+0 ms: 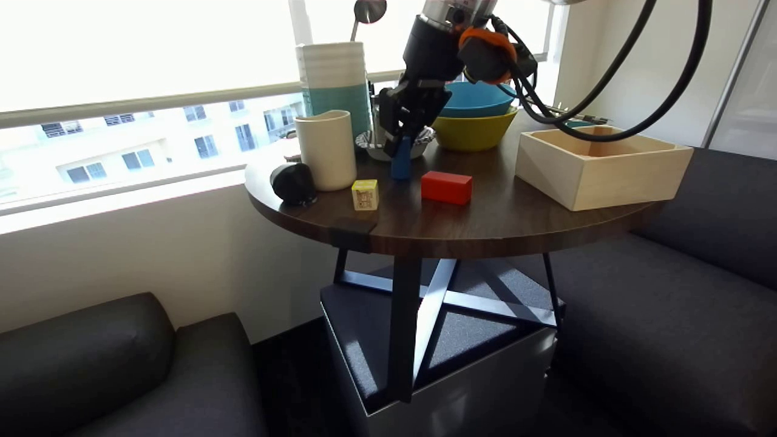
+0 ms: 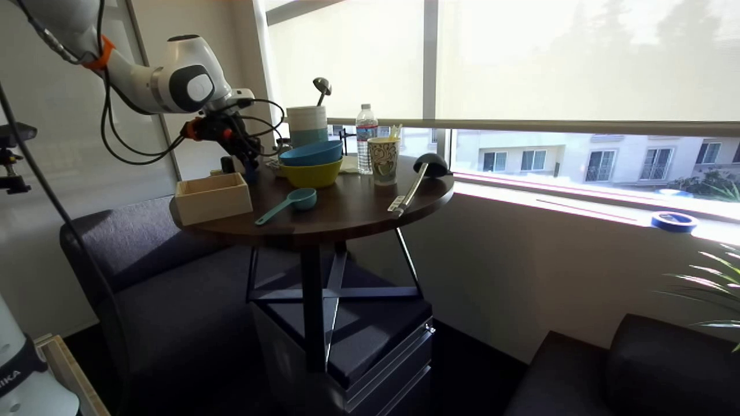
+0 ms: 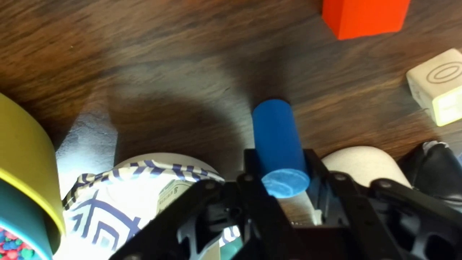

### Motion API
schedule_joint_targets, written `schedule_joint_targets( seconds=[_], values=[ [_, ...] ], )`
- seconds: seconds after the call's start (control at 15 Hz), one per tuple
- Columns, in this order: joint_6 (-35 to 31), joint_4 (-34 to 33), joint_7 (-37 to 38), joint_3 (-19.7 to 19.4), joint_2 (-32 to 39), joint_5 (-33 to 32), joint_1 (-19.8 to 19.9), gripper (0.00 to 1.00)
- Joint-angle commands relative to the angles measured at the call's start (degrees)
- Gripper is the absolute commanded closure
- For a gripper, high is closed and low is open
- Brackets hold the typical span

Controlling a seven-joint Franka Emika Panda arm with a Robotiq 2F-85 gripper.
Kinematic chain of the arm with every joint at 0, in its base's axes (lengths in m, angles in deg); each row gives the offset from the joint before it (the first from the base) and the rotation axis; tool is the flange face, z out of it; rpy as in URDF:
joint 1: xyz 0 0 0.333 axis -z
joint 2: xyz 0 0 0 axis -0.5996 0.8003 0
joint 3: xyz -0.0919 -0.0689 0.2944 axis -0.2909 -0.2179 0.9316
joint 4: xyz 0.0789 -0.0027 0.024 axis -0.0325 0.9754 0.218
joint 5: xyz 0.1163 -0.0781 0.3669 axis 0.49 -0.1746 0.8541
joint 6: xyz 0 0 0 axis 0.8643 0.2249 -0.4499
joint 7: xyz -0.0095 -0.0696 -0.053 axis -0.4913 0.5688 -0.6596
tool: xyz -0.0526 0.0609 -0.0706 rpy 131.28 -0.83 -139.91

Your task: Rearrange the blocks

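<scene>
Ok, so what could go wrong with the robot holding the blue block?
The blue block is round-sided, so if it tips when let go, it might roll. The patterned bowl sits close to the gripper and could get bumped. The tall white cup stands near too, so a sideways swing might knock it over.

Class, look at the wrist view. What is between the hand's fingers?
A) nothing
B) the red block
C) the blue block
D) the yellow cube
C: the wrist view shows the blue block between the fingers of the hand, while the red block and yellow cube lie apart from it.
</scene>
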Motion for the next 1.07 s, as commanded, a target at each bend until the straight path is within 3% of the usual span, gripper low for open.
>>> schedule_joint_targets(
  seconds=[0.0, 0.47, 1.0],
  values=[
    [-0.5, -0.3, 2.5, 0.0, -0.4, -1.6, 0.2, 0.92],
    [2.2, 3.0, 2.5, 0.7, -7.1, -4.8, 0.0, 0.92],
    [6.8, 7.6, -0.7, 1.7, -14.1, -1.1, -1.5, 0.92]
  ],
)
